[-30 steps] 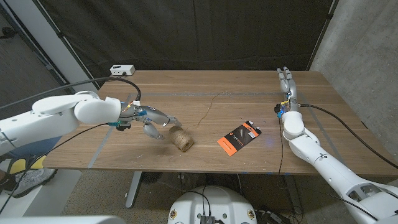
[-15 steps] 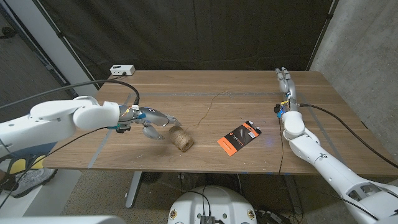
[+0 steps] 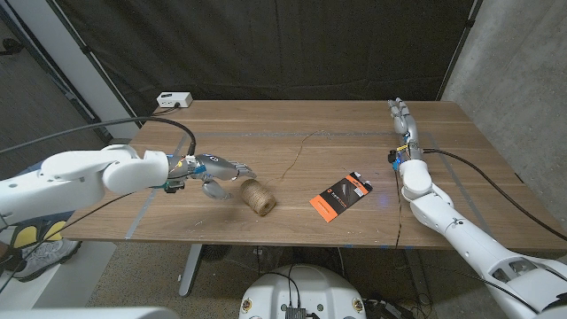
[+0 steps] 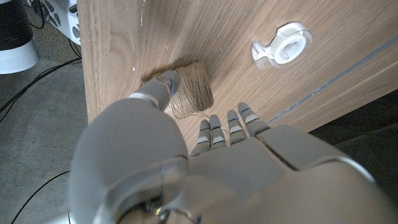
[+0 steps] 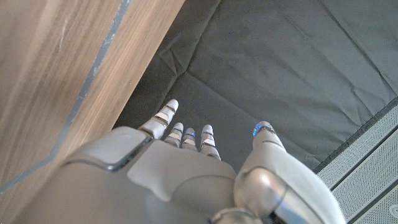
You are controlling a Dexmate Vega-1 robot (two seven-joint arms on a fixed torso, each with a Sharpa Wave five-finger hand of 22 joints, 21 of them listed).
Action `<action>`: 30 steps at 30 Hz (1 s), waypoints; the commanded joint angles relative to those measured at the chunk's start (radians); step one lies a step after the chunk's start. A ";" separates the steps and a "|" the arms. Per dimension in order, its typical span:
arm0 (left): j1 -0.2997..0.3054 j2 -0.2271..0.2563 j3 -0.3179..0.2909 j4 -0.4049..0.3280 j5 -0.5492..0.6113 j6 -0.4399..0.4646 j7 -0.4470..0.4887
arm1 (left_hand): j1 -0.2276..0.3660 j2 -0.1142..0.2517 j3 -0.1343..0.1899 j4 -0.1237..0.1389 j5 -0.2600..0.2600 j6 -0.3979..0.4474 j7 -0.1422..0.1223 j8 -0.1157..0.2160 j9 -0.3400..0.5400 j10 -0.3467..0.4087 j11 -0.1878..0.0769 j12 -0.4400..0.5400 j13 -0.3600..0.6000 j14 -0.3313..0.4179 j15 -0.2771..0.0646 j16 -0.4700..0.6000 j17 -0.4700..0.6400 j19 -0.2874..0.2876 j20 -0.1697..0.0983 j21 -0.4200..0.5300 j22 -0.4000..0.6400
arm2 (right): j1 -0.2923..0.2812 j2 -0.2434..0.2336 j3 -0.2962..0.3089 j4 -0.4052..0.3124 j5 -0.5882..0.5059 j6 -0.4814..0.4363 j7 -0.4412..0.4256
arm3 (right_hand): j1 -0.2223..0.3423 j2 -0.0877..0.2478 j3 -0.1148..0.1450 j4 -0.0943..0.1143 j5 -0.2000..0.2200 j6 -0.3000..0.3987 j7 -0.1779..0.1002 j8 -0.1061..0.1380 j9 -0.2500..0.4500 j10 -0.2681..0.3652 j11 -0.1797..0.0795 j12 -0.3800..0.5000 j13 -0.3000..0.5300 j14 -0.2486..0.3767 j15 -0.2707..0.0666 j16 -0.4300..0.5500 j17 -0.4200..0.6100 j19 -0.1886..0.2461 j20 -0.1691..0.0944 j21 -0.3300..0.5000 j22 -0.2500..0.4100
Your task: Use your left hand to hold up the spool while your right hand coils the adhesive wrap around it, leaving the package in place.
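Note:
A brown spool [image 3: 257, 196] wound with twine-like cord lies on its side near the table's front edge. My left hand [image 3: 213, 170] hovers just left of it, fingers spread and holding nothing. In the left wrist view the thumb tip [image 4: 163, 84] sits right at the spool [image 4: 193, 92]; I cannot tell if they touch. A thin loose strand [image 3: 295, 158] trails across the middle of the table. The orange-and-black package [image 3: 339, 197] lies flat to the right of the spool. My right hand [image 3: 403, 120] stands at the far right, fingers straight and empty.
A small white device [image 3: 174, 100] sits at the back left corner, and a different white object shows in the left wrist view. Grey tape lines cross the wooden table [image 3: 354, 151]. A concrete wall stands to the right and a dark curtain behind.
My left arm has barely moved, with its fingers still open. My right hand has leaned a little to the left. Spool and package have not moved.

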 commanded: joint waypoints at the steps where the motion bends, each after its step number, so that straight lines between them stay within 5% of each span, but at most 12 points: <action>1: 0.015 0.000 0.001 0.001 0.000 0.013 0.012 | -0.002 -0.010 -0.003 0.001 -0.001 0.001 0.012 -0.002 0.004 -0.010 0.004 0.000 0.004 -0.009 0.003 -0.004 0.002 0.003 0.004 -0.002 0.001 | 0.012 0.003 -0.008 0.024 0.009 0.010 0.025 | -0.009 -0.001 0.001 -0.003 0.000 0.005 -0.004 0.006 0.005 -0.002 0.001 0.002 0.003 0.006 -0.002 0.003 0.002 0.007 0.001 0.006 0.004; 30: -0.194 -0.167 0.134 0.051 0.070 -0.020 -0.143 | -0.005 -0.012 0.001 0.005 -0.001 0.022 0.015 0.001 0.008 -0.002 0.003 0.005 0.001 -0.011 0.004 -0.016 -0.006 0.001 0.005 -0.004 0.002 | 0.063 0.019 -0.016 0.125 0.037 0.051 0.065 | -0.012 -0.001 0.000 -0.005 0.001 0.003 -0.005 0.003 0.005 -0.004 0.002 0.000 0.003 0.008 -0.001 0.003 0.002 0.010 0.003 0.005 0.004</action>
